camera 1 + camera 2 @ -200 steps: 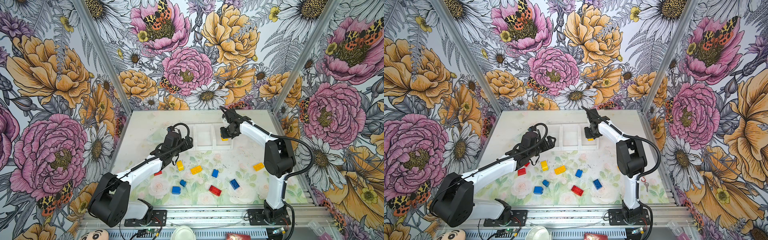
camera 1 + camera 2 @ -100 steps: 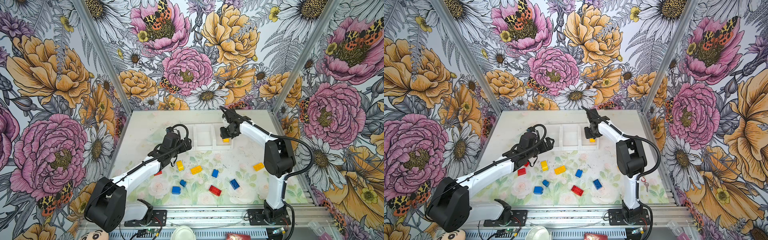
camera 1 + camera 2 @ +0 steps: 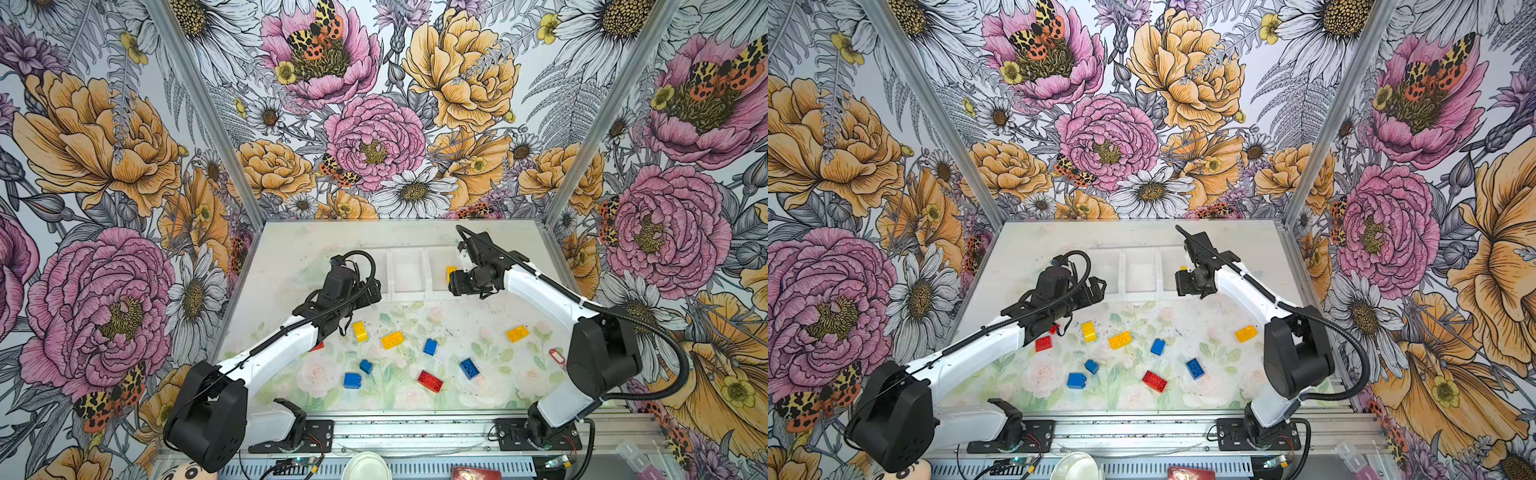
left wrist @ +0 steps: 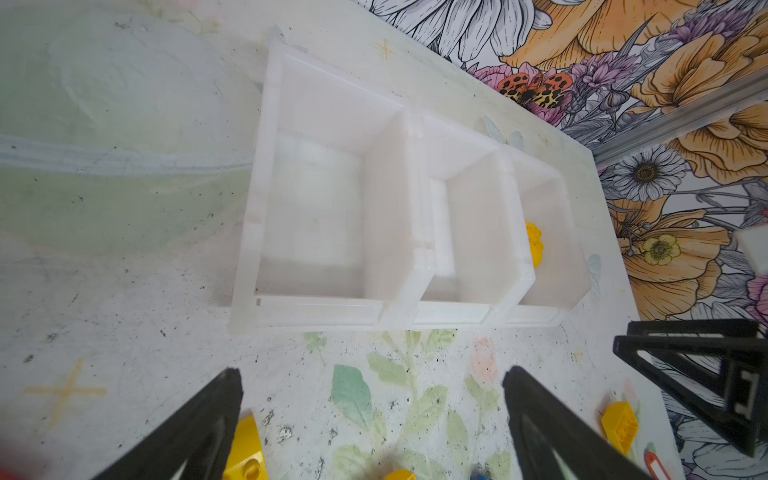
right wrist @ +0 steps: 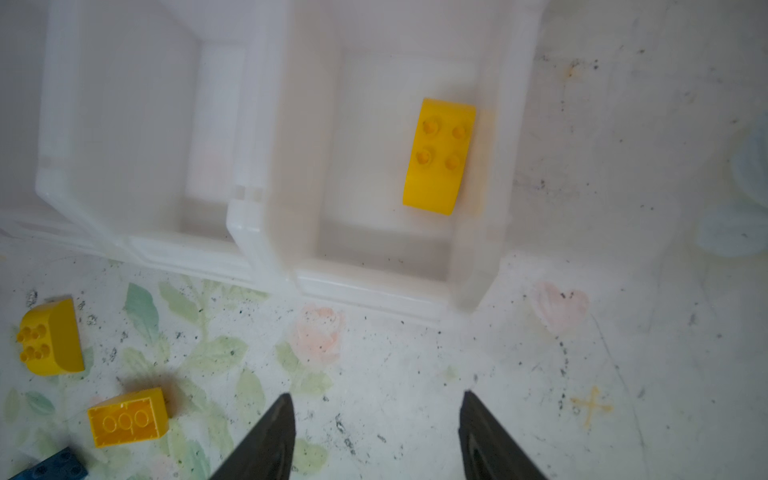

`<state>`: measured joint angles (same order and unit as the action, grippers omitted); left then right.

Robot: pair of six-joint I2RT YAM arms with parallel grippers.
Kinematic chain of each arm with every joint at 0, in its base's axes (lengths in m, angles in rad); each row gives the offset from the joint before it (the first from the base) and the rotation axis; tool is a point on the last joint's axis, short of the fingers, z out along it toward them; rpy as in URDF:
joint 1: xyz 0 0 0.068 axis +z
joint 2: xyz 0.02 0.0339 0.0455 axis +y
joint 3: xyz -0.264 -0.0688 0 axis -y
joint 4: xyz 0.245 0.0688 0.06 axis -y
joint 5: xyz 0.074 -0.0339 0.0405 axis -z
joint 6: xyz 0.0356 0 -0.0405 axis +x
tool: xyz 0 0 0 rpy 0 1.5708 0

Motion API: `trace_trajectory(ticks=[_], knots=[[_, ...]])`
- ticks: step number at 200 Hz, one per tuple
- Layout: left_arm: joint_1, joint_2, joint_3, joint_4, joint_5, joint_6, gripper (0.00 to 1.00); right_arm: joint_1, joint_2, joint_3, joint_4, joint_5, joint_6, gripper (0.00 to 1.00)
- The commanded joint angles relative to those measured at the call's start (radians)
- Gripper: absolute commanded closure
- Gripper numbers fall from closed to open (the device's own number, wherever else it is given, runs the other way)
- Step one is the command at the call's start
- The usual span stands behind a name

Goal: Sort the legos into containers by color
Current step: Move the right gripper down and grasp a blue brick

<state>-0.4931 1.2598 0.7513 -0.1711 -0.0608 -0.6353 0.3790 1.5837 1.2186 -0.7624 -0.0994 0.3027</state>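
The containers, a white tray of three joined bins, stand at the back middle. One yellow lego lies in the right bin. My right gripper hangs open and empty just in front of that bin. My left gripper is open and empty before the left bin. Loose legos lie on the table: yellow, blue and red.
A red key tag lies by the right arm's base. A round white dish sits below the table's front rail. Floral walls close in the back and both sides.
My right gripper has opened and the yellow lego it held now lies in the right bin. The left arm has barely shifted.
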Motion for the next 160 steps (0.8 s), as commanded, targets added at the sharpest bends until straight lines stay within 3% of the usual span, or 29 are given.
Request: trace_trajectory(ticks=[1, 50, 105, 160], knots=[[0.013, -0.020, -0.027, 0.041, 0.017, 0.032, 0.01, 0.017, -0.088, -0.117, 0.003, -0.043, 0.058, 0.34], [0.009, -0.032, -0.044, 0.048, 0.024, 0.040, 0.01, 0.112, -0.229, -0.339, 0.005, -0.059, 0.170, 0.33], [0.010, -0.040, -0.047, 0.027, 0.023, 0.030, 0.01, 0.256, -0.274, -0.471, 0.006, 0.002, 0.294, 0.35], [0.010, -0.030, -0.042, 0.024, 0.040, 0.017, 0.01, 0.309, -0.345, -0.582, 0.005, 0.032, 0.358, 0.39]])
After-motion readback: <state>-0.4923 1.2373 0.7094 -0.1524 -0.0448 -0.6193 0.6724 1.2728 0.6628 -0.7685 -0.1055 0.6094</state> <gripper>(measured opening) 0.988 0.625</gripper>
